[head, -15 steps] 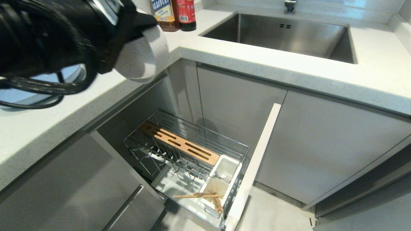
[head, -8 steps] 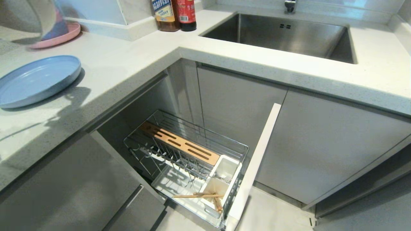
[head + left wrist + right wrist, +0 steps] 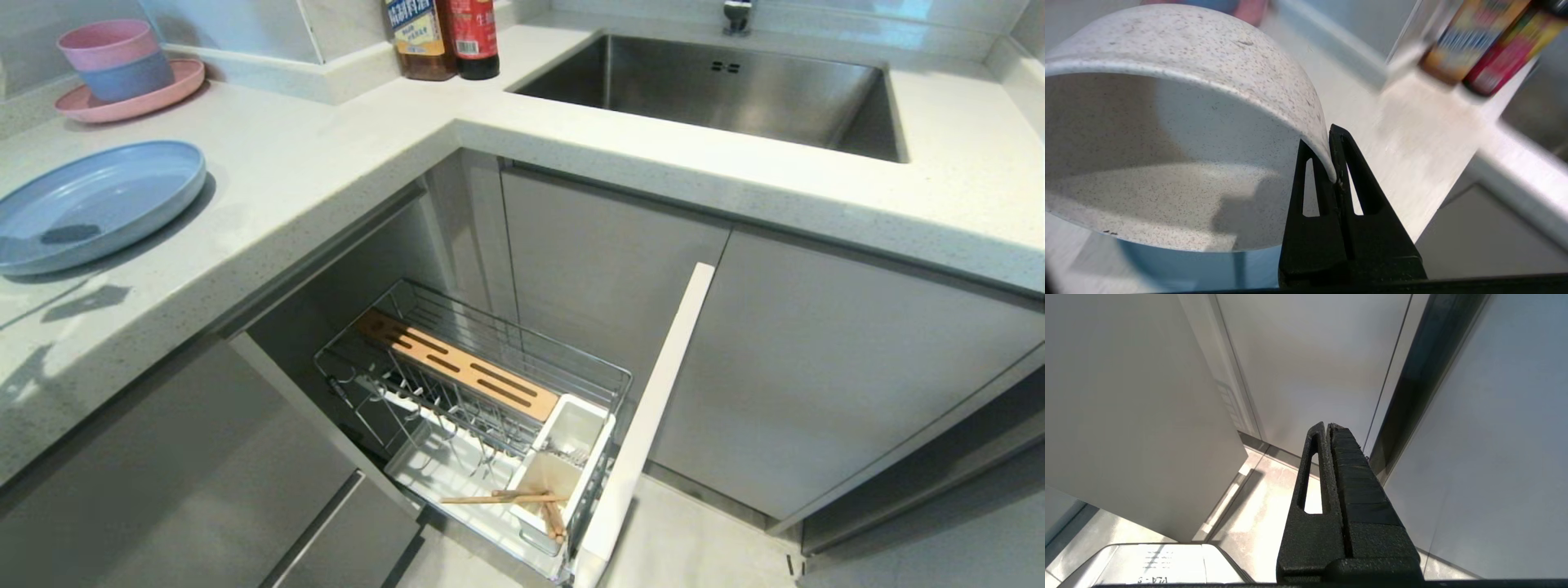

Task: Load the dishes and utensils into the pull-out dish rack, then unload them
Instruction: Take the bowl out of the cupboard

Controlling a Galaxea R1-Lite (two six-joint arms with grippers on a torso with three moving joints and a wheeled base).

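Head view, L to R: pink plate at far L of counter, stacked pink and blue bowls sitting on it; pale blue plate lies flat on counter just in front of those, near the L edge; two sauce bottles at the back corner; steel sink set into counter to the R.

Below counter: pull-out dish rack drawn out, narrow white door front on its R side; slotted wooden knife block runs along the rack's far side; white cutlery holder at the end next to the door front; chopsticks lie across the holder's rim, one end over the tray; fork only faintly seen as metal inside the holder's rear compartment, can't confirm more.

My grippers: neither shows in head view. My left gripper seen in L wrist view: fingers pressed together on the rim of the small cream-white speckled bowl, wall pinched between them; bowl is tilted on its side, mouth toward the camera, held above the counter; a pale blue surface shows under it, bottles blurred beyond.

My right gripper seen in R wrist view: fingers pressed together, nothing between them; hangs low beside grey cabinet fronts, pointing nearly level.
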